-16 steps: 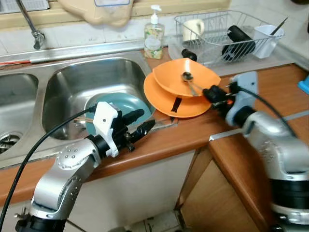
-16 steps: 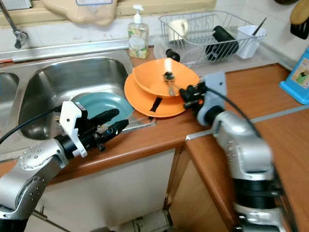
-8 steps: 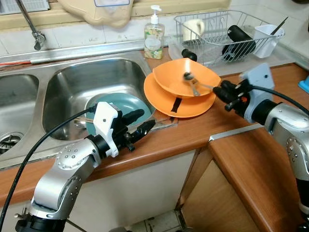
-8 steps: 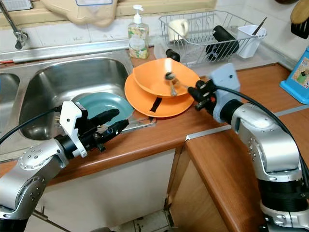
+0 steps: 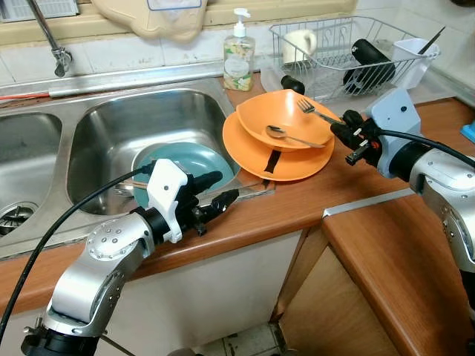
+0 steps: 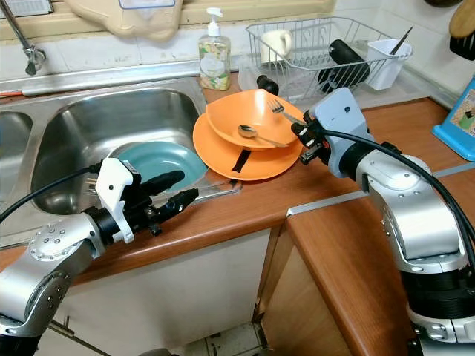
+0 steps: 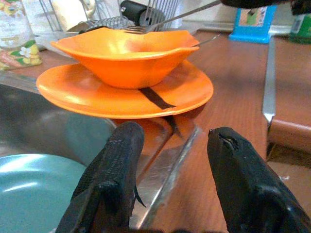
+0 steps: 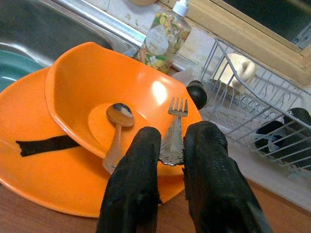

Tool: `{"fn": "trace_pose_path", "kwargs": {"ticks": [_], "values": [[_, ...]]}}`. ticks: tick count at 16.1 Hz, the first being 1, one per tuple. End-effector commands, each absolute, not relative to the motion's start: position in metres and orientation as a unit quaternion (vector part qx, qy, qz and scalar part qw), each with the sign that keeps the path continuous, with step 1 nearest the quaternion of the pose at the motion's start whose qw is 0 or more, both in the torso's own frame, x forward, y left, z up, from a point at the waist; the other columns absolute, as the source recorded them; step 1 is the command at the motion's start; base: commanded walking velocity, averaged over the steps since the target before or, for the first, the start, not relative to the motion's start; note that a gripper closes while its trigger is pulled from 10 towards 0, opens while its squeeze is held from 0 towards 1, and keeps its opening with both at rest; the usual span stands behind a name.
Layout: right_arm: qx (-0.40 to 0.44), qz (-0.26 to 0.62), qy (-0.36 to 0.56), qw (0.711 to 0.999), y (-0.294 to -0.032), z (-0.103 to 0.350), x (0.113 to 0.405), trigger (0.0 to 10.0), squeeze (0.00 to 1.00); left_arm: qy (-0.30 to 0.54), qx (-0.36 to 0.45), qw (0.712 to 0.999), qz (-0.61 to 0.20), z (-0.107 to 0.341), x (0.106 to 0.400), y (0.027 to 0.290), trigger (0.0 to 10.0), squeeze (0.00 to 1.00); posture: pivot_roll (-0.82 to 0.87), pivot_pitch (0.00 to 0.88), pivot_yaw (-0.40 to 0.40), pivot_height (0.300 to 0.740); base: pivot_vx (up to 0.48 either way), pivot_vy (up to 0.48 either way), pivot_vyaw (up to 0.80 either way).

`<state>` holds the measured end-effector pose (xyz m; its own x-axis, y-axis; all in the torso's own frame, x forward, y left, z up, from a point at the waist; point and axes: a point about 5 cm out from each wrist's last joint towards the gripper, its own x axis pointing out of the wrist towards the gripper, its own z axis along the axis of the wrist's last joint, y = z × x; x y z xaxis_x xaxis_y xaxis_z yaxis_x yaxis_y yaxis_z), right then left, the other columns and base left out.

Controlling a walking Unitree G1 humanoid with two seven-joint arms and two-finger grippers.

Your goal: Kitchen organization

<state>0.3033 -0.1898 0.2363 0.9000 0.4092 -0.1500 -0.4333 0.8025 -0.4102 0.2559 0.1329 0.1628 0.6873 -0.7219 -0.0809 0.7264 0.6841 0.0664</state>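
Two black fingers of the right gripper (image 8: 171,155) are pinching the handle of a fork (image 5: 317,112), so that its long axis is running straight out from the jaws toward the tines, which are hanging above the near rim of the orange bowl (image 5: 286,118). That line is pointing over the bowl and on toward the soap bottle (image 5: 239,55), while the wire dish rack (image 5: 349,44) is lying off to the side of the tines, near but apart. Judging from this, any move to the rack is calling for a swing of the fork sideways, and the right arm is plainly the nearer one. Inside the bowl a spoon (image 5: 285,134) is lying free, and the bowl is sitting on an orange plate (image 5: 297,163). Over at the sink edge, the left gripper (image 7: 170,160) is hovering wide open and gripping nothing, beside the teal plate (image 5: 185,161) resting in the sink (image 5: 111,126).
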Motion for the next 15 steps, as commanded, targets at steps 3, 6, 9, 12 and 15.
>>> {"fn": "trace_pose_path", "kwargs": {"ticks": [3, 6, 9, 12, 15], "values": [[-0.155, 0.261, -0.028, 0.952, -0.177, 0.259, 0.301, 10.0, 0.00, -0.050, 0.130, 0.916, -0.377, 0.185, 0.273, 0.127, 10.0, 0.00, -0.09, 0.000, 0.030, 0.740, 0.000, 0.000, 0.00], [-0.141, 0.317, -0.032, 0.937, -0.163, 0.261, 0.294, 10.0, 0.00, -0.110, 0.179, 0.904, -0.372, 0.203, 0.285, 0.119, 10.0, 0.00, -0.09, 0.000, 0.023, 0.740, 0.000, 0.000, 0.00], [-0.146, 0.361, -0.020, 0.921, -0.154, 0.259, 0.286, 10.0, 0.00, -0.149, 0.230, 0.883, -0.382, 0.210, 0.293, 0.106, 10.0, 0.00, -0.10, 0.000, 0.015, 0.740, 0.000, 0.000, 0.00], [-0.149, 0.398, -0.012, 0.905, -0.145, 0.260, 0.281, 10.0, 0.00, -0.186, 0.289, 0.860, -0.376, 0.214, 0.303, 0.100, 10.0, 0.00, -0.10, 0.000, 0.012, 0.740, 0.000, 0.000, 0.00], [-0.149, 0.416, -0.012, 0.897, -0.138, 0.261, 0.278, 10.0, 0.00, -0.214, 0.306, 0.850, -0.372, 0.220, 0.309, 0.098, 4.0, 0.00, -0.10, 0.000, 0.019, 0.740, 0.000, 0.000, 0.00]]}}
